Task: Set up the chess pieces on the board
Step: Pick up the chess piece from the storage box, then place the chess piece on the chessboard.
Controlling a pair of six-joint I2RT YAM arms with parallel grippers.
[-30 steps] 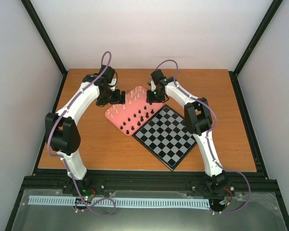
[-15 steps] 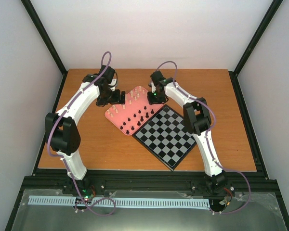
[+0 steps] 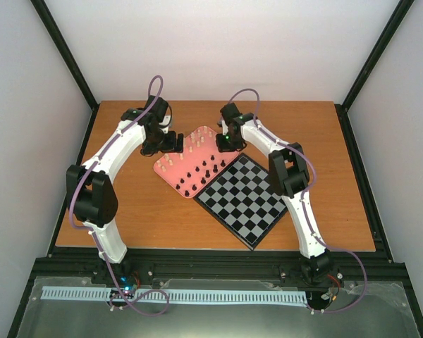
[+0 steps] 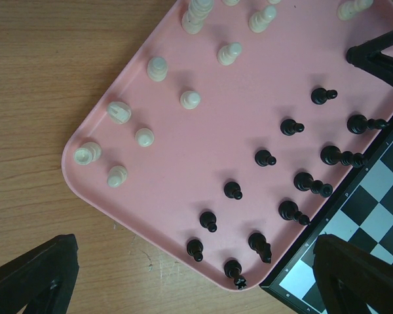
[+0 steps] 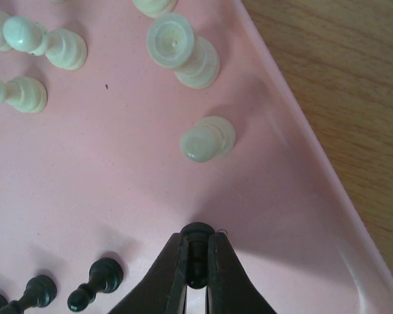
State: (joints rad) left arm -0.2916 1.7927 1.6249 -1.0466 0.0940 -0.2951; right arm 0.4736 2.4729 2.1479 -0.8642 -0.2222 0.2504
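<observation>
**Right gripper** (image 5: 196,261): I see the fingers (image 5: 165,281) drawn together and clamped on one black piece (image 5: 197,231). Its round base shows just beyond the fingertips in my right wrist view. I cannot name its kind, and I cannot tell whether its base rests on the tray floor. The grip sits inside the pink tray (image 5: 327,196), near the rim that borders the bare wooden table (image 5: 340,78). Just beyond the fingers stands a cream pawn (image 5: 208,139), and past it a cream rook (image 5: 181,51). Both are apart from the fingers.

**Left gripper** (image 4: 195,243): its fingers (image 4: 33,281) are spread wide and hold nothing. It hangs above the tray. In my left wrist view its two fingers frame a rounded corner of the tray and one corner of the board.

**Chess pieces** (image 4: 265,157): every piece I can make out stands in the tray.
- The cream pieces (image 4: 156,67) are grouped on the side towards the left arm.
- The black pieces (image 4: 295,126) stand in rough rows on the side next to the board.
- Those I can judge are upright. The smallest ones are too fine to identify from overhead.

**Board** (image 3: 243,201): it lies flat on the table, turned corner-on to the arm bases, with one edge against the tray's edge. From overhead the right arm reaches past the board's far corner to the tray. The left arm comes in from the opposite side. The two grippers are near each other over the tray but apart.
</observation>
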